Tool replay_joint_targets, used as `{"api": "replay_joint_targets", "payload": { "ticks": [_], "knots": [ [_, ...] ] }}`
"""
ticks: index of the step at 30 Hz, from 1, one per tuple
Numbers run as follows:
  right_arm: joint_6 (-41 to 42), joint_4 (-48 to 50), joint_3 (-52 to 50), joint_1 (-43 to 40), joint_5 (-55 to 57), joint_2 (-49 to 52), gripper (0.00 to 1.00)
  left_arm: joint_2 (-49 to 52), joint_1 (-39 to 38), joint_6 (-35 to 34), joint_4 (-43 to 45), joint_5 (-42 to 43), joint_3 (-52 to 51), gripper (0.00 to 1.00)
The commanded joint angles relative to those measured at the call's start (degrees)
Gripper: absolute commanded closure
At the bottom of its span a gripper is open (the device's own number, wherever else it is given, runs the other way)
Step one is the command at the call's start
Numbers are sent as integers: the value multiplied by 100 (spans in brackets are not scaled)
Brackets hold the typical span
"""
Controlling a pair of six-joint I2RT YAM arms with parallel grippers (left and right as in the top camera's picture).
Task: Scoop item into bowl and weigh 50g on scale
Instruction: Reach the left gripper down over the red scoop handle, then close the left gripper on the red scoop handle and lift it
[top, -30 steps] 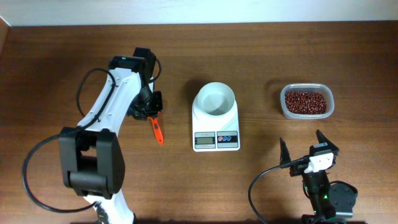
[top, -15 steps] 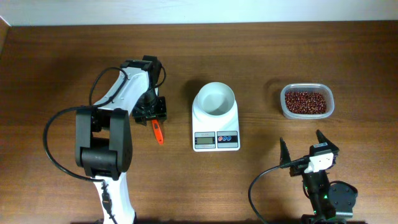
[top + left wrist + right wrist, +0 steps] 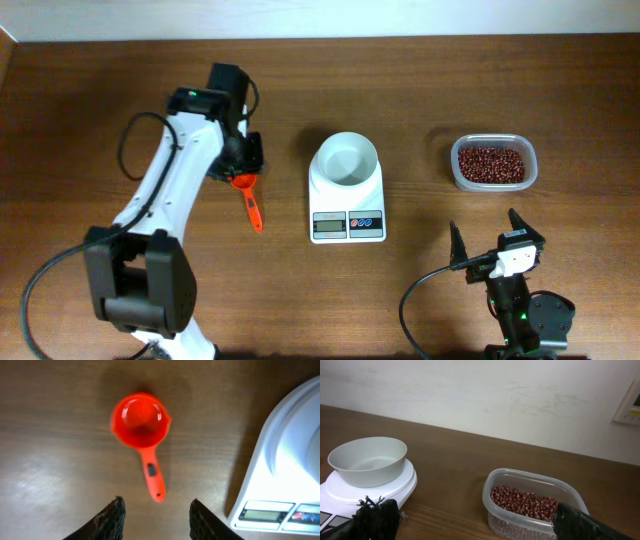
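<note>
Two tools to report, and the right is wide open and the left part open, with nothing in them. Your left tool (image 3: 245, 163) hangs over the orange scoop (image 3: 249, 197), which lies flat on the bench (image 3: 400, 300) to the left of the scale (image 3: 347, 200). From the left wrist camera you can see the scoop (image 3: 140, 422) cup-up and empty, handle pointing back toward the two dark fingers (image 3: 112, 520). The left tool (image 3: 157, 506) has its jaws spread either side of the handle's end, but whether they're touching anything you can't tell from here; it looks like they're above it.

Your right tool (image 3: 490, 240) sits low at the near right of the bench, jaws apart, facing the clear tub (image 3: 530, 150).

All the beans (image 3: 490, 163) are in that tub, well to the right of the scale. The right wrist view shows the beans (image 3: 522, 501) as a loose layer on the bottom of the tub (image 3: 530, 475).

The white bowl (image 3: 347, 158) sits on the back half of the scale, centred on its platform. It's empty in the right wrist view too, bowl (image 3: 367, 460) on scale (image 3: 395, 487). The scale's display (image 3: 327, 225) and buttons (image 3: 365, 222) face the near edge; the reading is too small to make out.
</note>
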Motion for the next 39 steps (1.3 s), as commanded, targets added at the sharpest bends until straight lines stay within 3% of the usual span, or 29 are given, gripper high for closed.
{"api": "replay_joint_targets", "payload": {
  "ticks": [1, 10, 15, 26, 39],
  "knots": [
    [63, -26, -28, 28, -9, -28, 1, 35, -229, -17, 706, -22, -833, 55],
    [63, -24, -28, 28, -11, -28, 1, 35, -201, -240, 1458, -507, -1491, 54],
    [63, -24, -28, 28, -9, -28, 1, 35, -199, -901, 1558, -627, -1626, 52],
    [63, -24, -28, 28, -9, -28, 1, 37, -199, -896, 2522, -929, -2330, 55],
    [63, -24, -28, 28, -9, -28, 1, 37, -201, -898, 3003, -1141, -2498, 60]
  ]
}}
